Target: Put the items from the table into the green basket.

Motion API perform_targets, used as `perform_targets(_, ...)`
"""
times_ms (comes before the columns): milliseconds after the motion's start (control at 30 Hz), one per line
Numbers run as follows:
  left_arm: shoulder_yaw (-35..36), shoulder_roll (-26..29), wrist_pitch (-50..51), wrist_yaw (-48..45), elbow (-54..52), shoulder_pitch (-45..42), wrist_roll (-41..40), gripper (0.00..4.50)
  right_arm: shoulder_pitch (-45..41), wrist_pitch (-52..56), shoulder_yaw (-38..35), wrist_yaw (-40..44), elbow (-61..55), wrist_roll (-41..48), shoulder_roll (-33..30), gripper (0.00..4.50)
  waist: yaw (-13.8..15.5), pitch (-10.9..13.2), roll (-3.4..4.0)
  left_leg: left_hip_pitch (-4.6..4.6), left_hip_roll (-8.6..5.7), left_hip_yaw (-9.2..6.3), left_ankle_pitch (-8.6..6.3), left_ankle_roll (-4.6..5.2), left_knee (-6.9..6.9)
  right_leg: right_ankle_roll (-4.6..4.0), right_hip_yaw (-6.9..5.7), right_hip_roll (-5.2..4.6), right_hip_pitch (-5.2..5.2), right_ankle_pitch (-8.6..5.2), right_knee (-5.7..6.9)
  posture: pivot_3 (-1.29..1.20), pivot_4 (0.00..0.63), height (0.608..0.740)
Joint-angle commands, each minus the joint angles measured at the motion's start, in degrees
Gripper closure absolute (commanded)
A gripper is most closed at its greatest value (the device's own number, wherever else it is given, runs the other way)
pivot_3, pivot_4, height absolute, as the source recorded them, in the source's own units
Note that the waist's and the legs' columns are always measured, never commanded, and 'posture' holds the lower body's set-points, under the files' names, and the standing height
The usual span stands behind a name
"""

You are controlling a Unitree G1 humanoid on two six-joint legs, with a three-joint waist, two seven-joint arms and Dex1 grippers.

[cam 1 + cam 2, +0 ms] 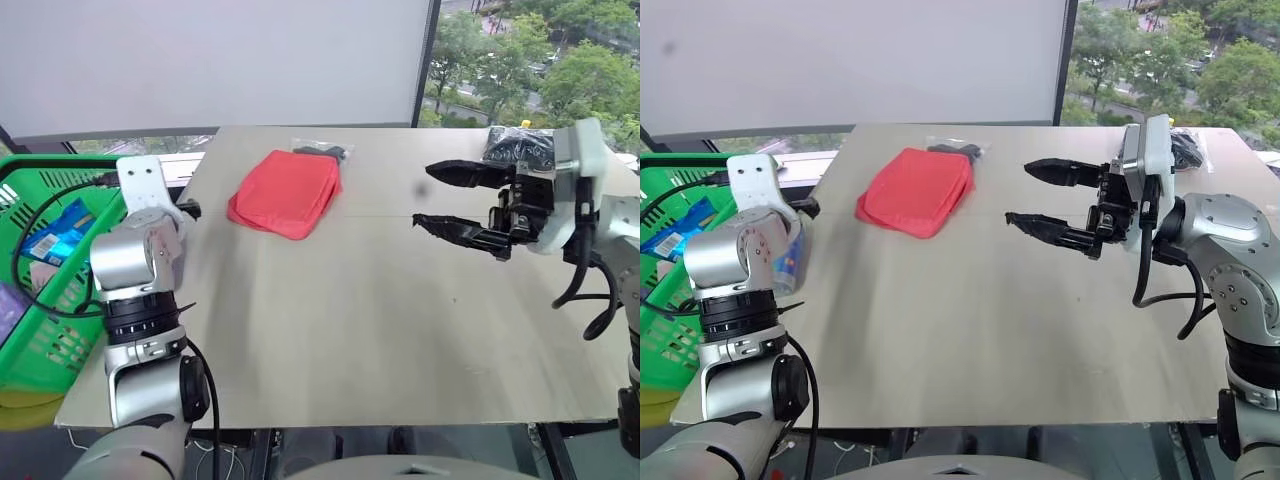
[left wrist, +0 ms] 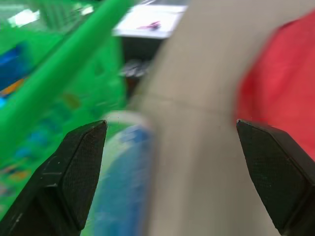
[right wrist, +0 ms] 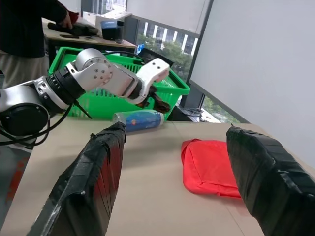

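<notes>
the left gripper (image 2: 167, 172) is spread wide with nothing in it, hovering at the left edge of the desk (image 1: 380, 330). the blue-green-white can (image 3: 138, 120) lies on its side right there at that desk edge, just beside the green basket (image 3: 173, 87), and in the left wrist view it sits close to one of the black fingers (image 2: 74, 172), can't tell if they're touching. the right gripper (image 1: 1045, 195) hangs in the air over the right half of the desk, pointing across toward the left, jaws apart and holding nothing. the flat red pouch (image 1: 287, 192) lies on the far left part of the desk, and one clear bag of black stuff (image 1: 322, 151) pokes out from behind its far edge, touching or tucked partly under it. the other clear bag of black stuff (image 1: 512, 146) is at the far right side of the desk, behind the right gripper. the basket stands off the desk's left side with a blue packet (image 1: 58, 232) already inside. a person in dark clothes (image 3: 29, 22) stands at another table behind the basket.
</notes>
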Motion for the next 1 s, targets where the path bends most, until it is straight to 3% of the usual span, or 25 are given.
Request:
perform_targets(33, 1.51, -0.04, 1.59, 0.66, -1.89, 0.12, 1.12, 0.19, 0.11, 0.03, -2.51, -1.17, -1.77, 1.28, -0.82, 0.95, 0.11, 0.0, -0.01, 0.0, 0.0, 0.0, 0.0, 0.0, 0.0, 0.0, 0.0, -0.01, 0.0, 0.0, 0.0, 0.1, 0.0, 0.74)
perform_targets(533, 5.6, 4.32, 4.14, -2.34, 17.89, -2.73, 0.48, 0.19, 1.62, 0.21, -1.19, -0.8, -2.12, 1.04, -3.14, 0.95, 0.07, -0.03, -0.01, -0.02, -0.03, -0.04, 0.0, 0.0, 0.02, 0.0, -0.05, -0.03, 0.0, 0.0, -0.02, 0.11, 0.0, 0.74)
perform_targets(633, 5.48, 5.19, 3.56, -5.34, 20.44, -2.08, -0.86, 0.87, 2.58, -0.59, -0.12, 0.55, -1.78, -1.18, -5.02, 0.95, 0.04, -0.03, 0.0, -0.02, -0.03, -0.04, 0.0, 0.0, 0.02, 0.0, -0.04, -0.04, -0.01, 0.0, -0.02, 0.1, 0.0, 0.74)
perform_targets(733, 6.56, 3.7, 4.53, -8.43, 16.98, -1.77, -3.87, 1.97, 2.83, -0.89, -0.03, 1.27, -1.31, -1.9, -5.66, 0.95, 0.05, -0.14, 0.18, -0.01, -0.03, -0.02, 0.0, -0.01, 0.02, 0.0, -0.03, -0.05, 0.0, 0.0, -0.01, 0.11, 0.0, 0.74)
perform_targets(767, 7.19, 2.97, 5.51, -9.57, 15.5, -1.83, -5.1, 2.13, 2.89, -0.94, -0.05, 1.5, -1.21, -2.16, -5.87, 0.95, 0.09, -0.15, 0.18, -0.01, -0.03, -0.02, 0.0, -0.01, 0.02, 0.0, -0.03, -0.05, 0.0, 0.0, 0.0, 0.11, 0.0, 0.74)
perform_targets(1000, 5.99, 1.26, 10.39, -18.09, 3.06, 1.19, -11.68, 2.29, 3.78, -1.74, 0.16, 3.62, 0.18, -4.93, -7.04, 0.95, 0.62, -0.18, 0.16, -0.06, -0.04, -0.06, 0.0, 0.0, 0.04, 0.0, -0.08, -0.09, 0.02, 0.0, -0.02, 0.13, 0.0, 0.74)
